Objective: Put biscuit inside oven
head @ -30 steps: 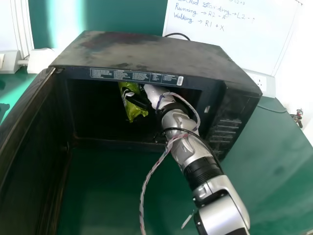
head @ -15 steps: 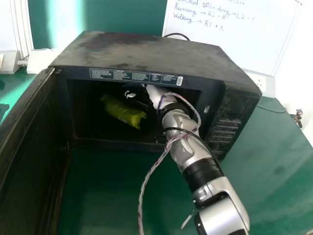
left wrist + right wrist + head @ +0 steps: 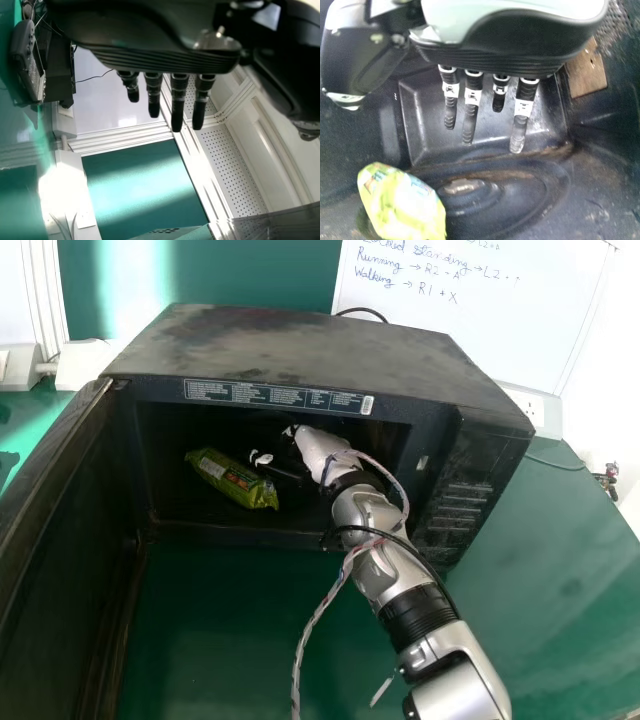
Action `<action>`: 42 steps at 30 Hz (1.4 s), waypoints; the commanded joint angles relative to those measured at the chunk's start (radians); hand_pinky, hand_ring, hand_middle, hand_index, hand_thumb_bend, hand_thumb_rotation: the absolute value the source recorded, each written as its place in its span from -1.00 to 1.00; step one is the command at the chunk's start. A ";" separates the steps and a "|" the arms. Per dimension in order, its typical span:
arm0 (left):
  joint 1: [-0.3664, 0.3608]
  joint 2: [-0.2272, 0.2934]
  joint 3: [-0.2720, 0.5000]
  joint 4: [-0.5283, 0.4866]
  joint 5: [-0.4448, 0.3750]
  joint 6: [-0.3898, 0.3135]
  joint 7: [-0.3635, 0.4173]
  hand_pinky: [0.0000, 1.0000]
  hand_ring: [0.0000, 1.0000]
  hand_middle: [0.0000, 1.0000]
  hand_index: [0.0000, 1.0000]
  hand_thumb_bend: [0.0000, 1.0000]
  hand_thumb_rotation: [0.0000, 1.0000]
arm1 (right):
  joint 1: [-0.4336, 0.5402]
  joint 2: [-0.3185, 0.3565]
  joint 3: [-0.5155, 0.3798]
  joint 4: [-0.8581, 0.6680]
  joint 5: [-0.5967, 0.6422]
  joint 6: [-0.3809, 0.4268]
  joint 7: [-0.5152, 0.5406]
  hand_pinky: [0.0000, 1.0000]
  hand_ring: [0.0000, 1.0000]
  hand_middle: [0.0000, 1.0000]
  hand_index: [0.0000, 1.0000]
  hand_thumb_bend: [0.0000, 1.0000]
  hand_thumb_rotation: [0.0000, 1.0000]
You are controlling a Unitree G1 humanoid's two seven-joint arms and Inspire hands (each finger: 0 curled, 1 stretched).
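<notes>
In the head view, your right hand (image 3: pixel 322 448) is inside the oven (image 3: pixel 290 345) on the desk (image 3: pixel 250 630), near the green biscuit packet (image 3: pixel 232 480); the open door (image 3: pixel 60 540) flanks the left. In your left wrist view, your left hand (image 3: pixel 165 60) has straight fingers. Your right wrist view adds straight fingers, apart from the packet, and a brown plate (image 3: pixel 586 72) on the oven wall.

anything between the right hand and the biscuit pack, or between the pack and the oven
Nothing visible in either case: the right hand is inside the oven with only open space between it and the biscuit pack, which already lies in there.
</notes>
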 commanded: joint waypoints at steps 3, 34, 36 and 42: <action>0.011 -0.007 -0.005 -0.008 0.000 -0.009 0.003 1.00 0.91 0.75 0.73 0.99 1.00 | 0.033 -0.015 -0.008 -0.046 0.002 0.006 0.007 0.01 0.29 0.41 0.63 0.75 0.56; 0.005 0.004 0.001 0.002 -0.005 -0.011 -0.003 1.00 0.90 0.74 0.74 0.98 1.00 | 0.356 -0.094 -0.053 -0.485 -0.037 0.014 -0.028 0.39 0.66 0.72 0.71 0.68 0.70; 0.005 0.004 0.002 0.003 -0.004 -0.010 -0.002 1.00 0.90 0.74 0.73 0.99 1.00 | 0.378 -0.101 -0.058 -0.513 -0.039 0.011 -0.028 0.38 0.64 0.71 0.70 0.67 0.71; 0.003 0.007 0.002 0.004 -0.002 -0.009 -0.001 1.00 0.89 0.74 0.73 1.00 1.00 | 0.446 -0.120 -0.076 -0.604 -0.045 0.020 -0.005 0.40 0.61 0.72 0.71 0.66 0.73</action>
